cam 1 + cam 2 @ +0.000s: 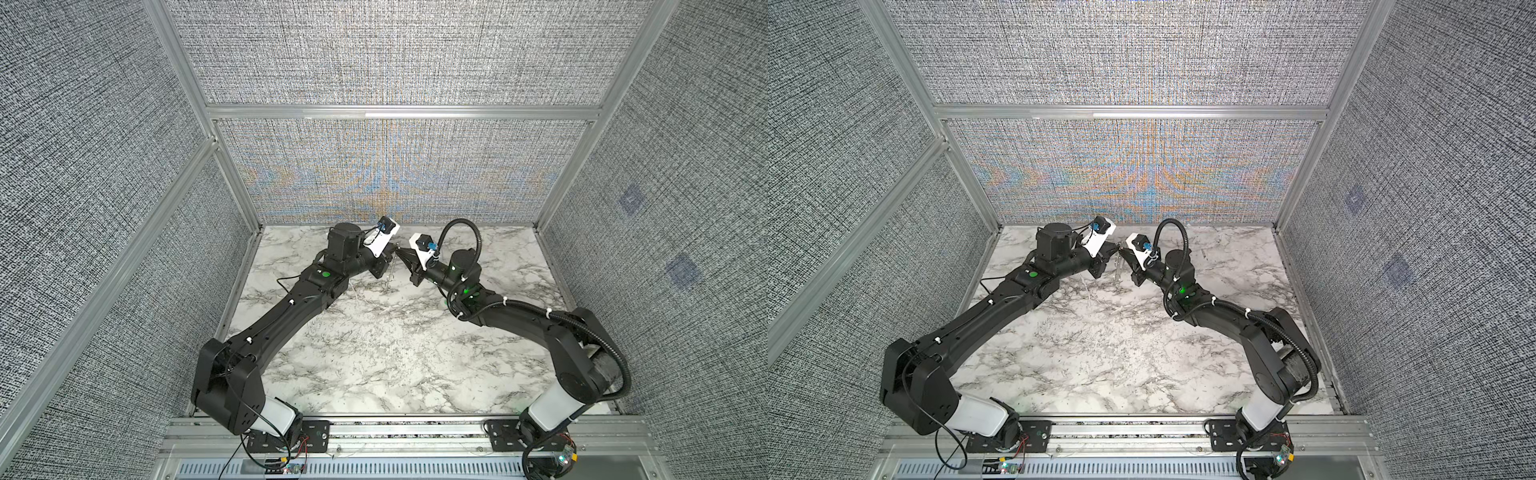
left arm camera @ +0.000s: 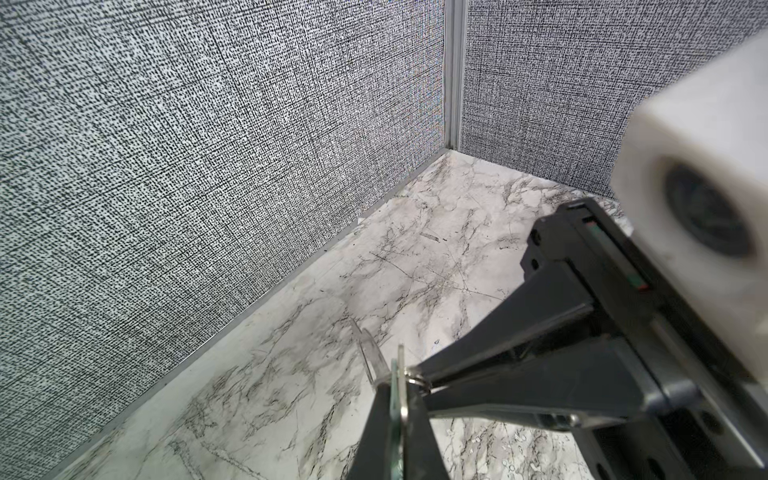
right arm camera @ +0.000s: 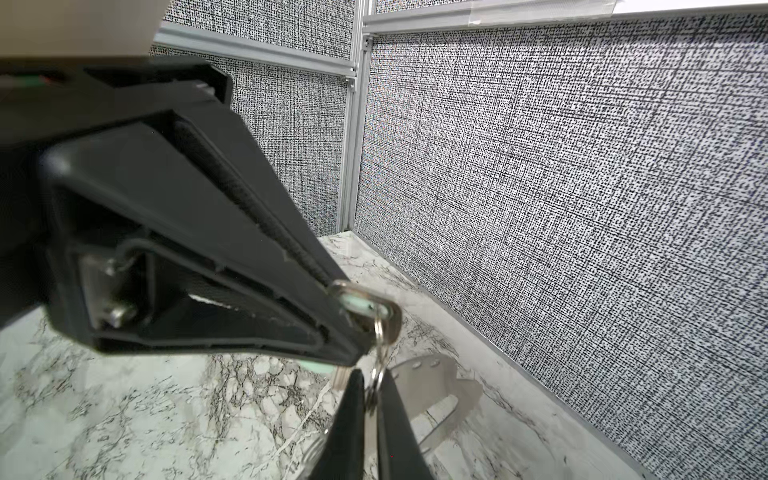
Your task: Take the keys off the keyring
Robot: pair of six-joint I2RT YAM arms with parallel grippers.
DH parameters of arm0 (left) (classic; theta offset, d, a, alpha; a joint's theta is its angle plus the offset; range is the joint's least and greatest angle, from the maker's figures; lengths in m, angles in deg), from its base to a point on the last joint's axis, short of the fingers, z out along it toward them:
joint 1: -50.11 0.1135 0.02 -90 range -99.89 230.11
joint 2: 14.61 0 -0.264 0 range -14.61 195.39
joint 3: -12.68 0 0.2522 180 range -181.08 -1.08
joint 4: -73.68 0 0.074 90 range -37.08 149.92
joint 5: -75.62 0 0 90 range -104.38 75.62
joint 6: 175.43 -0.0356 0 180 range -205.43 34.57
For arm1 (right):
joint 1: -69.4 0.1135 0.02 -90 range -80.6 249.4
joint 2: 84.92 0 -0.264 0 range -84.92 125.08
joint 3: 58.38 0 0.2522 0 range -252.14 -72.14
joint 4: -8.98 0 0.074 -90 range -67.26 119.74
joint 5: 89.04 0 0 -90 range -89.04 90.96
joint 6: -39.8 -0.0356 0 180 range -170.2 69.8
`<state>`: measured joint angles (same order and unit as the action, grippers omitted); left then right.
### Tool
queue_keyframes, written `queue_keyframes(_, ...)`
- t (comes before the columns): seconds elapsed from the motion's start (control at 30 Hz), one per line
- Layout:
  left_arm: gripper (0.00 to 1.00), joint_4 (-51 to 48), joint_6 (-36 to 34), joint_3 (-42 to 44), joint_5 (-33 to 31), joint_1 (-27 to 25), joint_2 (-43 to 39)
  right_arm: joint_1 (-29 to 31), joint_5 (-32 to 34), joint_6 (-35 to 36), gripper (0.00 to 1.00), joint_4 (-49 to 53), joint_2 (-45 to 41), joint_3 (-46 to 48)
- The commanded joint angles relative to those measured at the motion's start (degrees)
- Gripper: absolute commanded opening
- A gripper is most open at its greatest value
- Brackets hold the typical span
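Note:
My two grippers meet tip to tip above the back middle of the marble table. The left gripper is shut on a silver key with a green tag, seen edge-on between its fingers. The right gripper is shut on a small split ring that passes through that key's head. The large grey keyring, with a bumpy edge, hangs below the tips. It shows as a thin pale strip in both top views. Other keys cannot be made out.
The textured back wall stands close behind the grippers, with aluminium posts at the back corners. Both black arms reach in from the front rail.

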<state>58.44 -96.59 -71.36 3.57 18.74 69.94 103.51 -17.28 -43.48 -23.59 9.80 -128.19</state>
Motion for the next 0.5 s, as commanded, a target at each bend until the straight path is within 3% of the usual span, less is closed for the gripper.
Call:
queue_keyframes(0.0,0.00,1.0,-0.4,-0.3,0.5,0.0,0.0,0.0,-0.2,-0.2,0.10,-1.6,0.1,-0.2)
queue_keyframes(0.23,0.00,0.2,-1.5,-0.5,-0.9,0.0,0.1,0.1,-0.1,0.3,0.00,-1.8,-0.1,0.2)
queue_keyframes(0.47,0.00,-0.8,-2.3,-1.3,-3.6,0.4,1.0,0.1,-0.6,1.1,0.00,-4.4,-0.3,1.8)
